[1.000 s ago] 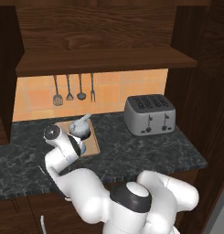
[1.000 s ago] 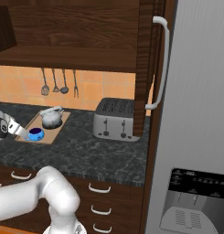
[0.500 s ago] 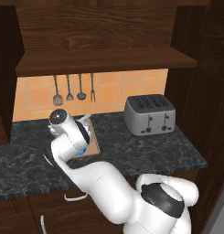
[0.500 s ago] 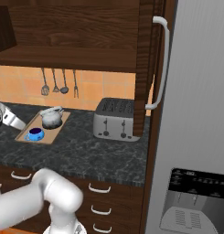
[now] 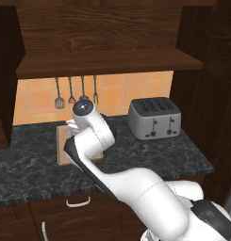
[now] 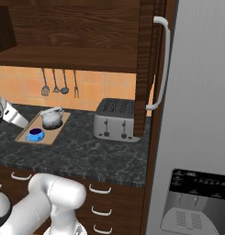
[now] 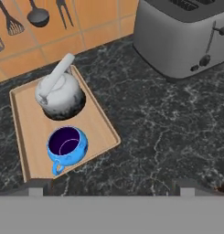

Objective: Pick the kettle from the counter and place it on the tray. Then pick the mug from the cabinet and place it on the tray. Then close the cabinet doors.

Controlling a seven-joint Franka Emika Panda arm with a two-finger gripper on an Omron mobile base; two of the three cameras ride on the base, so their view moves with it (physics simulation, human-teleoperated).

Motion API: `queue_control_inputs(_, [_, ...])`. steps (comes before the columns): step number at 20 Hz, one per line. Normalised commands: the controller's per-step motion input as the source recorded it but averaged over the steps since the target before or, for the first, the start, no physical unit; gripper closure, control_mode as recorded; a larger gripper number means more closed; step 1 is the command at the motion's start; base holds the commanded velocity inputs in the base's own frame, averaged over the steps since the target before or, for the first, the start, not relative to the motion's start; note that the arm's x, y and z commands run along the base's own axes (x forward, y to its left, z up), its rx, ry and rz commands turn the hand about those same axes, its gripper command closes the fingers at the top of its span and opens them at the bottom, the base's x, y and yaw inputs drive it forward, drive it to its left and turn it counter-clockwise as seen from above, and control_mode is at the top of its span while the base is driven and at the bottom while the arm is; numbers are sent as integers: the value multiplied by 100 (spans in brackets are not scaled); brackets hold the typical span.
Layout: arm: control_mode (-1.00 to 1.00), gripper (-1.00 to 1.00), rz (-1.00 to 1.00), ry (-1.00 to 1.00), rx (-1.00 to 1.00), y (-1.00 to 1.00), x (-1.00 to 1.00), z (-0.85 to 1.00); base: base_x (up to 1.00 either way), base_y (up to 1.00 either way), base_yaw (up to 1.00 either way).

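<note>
Gripper fingers stand wide apart with nothing between them, up over the counter (image 7: 177, 132). Big silver toaster (image 7: 186, 32) sits well right of the tray (image 7: 99, 123). On that tray the kettle (image 7: 58, 93) stands just behind the blue mug (image 7: 66, 145).

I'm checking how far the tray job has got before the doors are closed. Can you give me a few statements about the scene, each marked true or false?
1. The kettle stands on the tray. True.
2. The mug lies tipped on its side on the counter. False: it stands upright on the tray beside the kettle.
3. The pincer is shut on the mug. False: it is open and holds nothing, above the tray.
4. The toaster stands on the counter apart from the tray. True.
5. Utensils hang on the tiled wall behind the tray. True.
</note>
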Motion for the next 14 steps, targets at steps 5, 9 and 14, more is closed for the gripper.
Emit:
queue_control_inputs(5, [-100,-100,0,0,0,-52,-63,49,0,0,0])
queue_control_inputs(9, [-100,-100,-14,-15,0,-44,-68,38,0,0,0])
queue_control_inputs(14, [-100,-100,-33,-26,0,-33,-60,35,0,0,0])
